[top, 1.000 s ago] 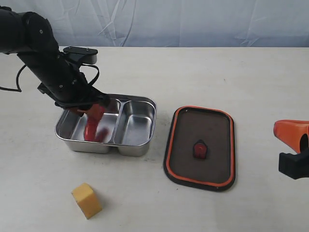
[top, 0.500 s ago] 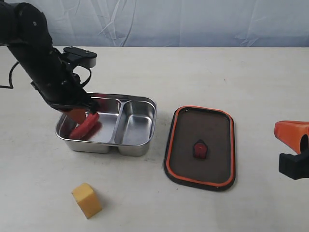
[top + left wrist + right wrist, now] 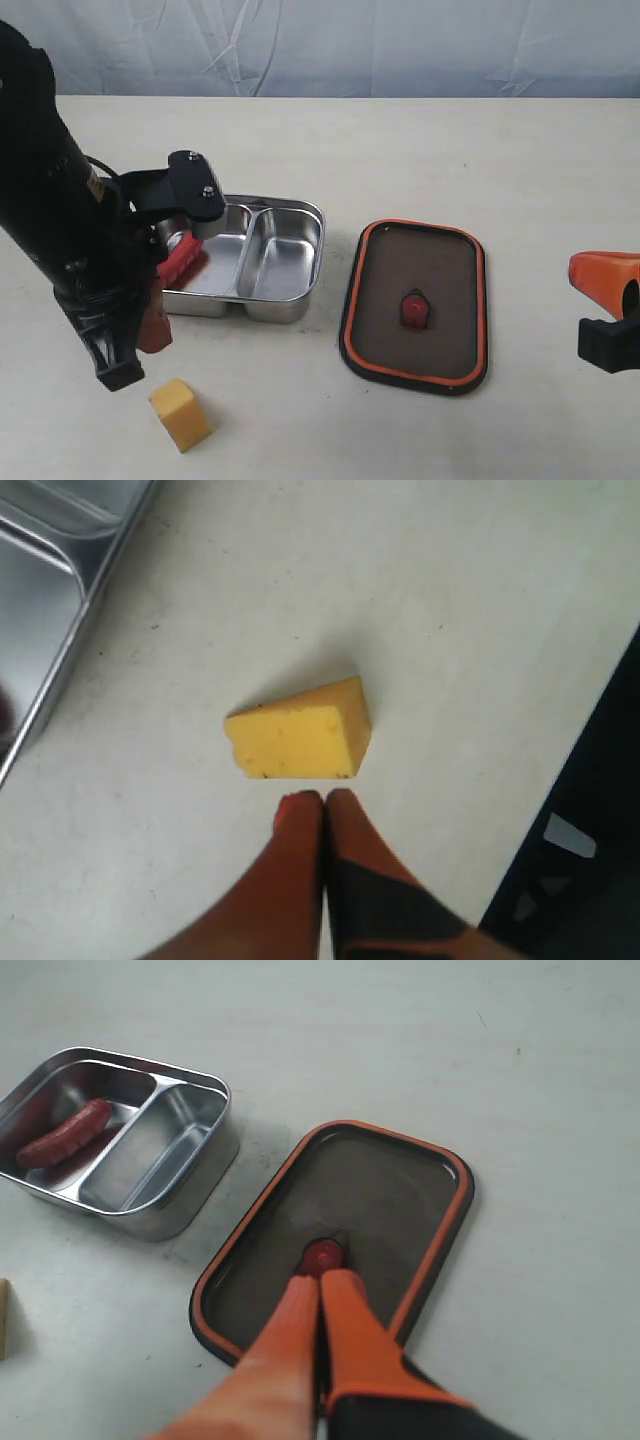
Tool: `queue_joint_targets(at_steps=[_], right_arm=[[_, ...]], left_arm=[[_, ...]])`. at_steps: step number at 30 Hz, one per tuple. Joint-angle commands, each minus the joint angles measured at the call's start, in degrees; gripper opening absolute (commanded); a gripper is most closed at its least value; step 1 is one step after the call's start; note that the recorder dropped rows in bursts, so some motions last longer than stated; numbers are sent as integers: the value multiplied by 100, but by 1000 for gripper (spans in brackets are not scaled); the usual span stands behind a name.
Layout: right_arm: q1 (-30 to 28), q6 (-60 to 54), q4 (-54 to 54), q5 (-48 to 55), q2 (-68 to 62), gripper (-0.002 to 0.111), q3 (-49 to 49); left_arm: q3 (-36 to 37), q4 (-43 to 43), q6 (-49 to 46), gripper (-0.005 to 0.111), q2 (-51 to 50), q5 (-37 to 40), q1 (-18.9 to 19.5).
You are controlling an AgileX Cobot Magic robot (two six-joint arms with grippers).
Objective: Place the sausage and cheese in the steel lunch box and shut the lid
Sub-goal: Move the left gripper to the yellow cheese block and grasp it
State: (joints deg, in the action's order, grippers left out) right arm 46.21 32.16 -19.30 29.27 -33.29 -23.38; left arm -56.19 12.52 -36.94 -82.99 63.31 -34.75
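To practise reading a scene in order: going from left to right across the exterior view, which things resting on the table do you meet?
cheese → steel lunch box → lid. The sausage is left out, since it lies inside the box's left compartment.

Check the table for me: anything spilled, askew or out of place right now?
Nothing stands out. The sausage lies in one compartment of the steel lunch box, the cheese sits intact on the table near the left gripper, and the lid lies flat beside the box.
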Motion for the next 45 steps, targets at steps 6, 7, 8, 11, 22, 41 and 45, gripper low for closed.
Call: queue_joint_targets(at_steps=[6, 7, 8, 11, 22, 41, 45], right_arm=[[-39, -13, -40, -9, 29, -1, 22], [-39, -13, -40, -9, 29, -1, 22], [-39, -13, -40, -9, 29, -1, 22], [-39, -13, -39, -19, 29, -1, 22], [-39, -13, -39, -19, 29, -1, 22], [-39, -13, -39, -10, 29, -1, 22], [-39, -13, -39, -10, 29, -1, 22]], left_arm=[[123, 494, -3223, 56, 66, 666, -46], [205, 494, -3729, 58, 66, 627, -46], [292, 494, -3951, 58, 56, 418, -46], [609, 449, -5021, 58, 30, -212, -129], [1290, -165, -6099, 58, 30, -1724, -579], [1447, -39, -6138, 64, -1010, -2266, -644], [1447, -60, -6138, 58, -1186, -2442, -644]])
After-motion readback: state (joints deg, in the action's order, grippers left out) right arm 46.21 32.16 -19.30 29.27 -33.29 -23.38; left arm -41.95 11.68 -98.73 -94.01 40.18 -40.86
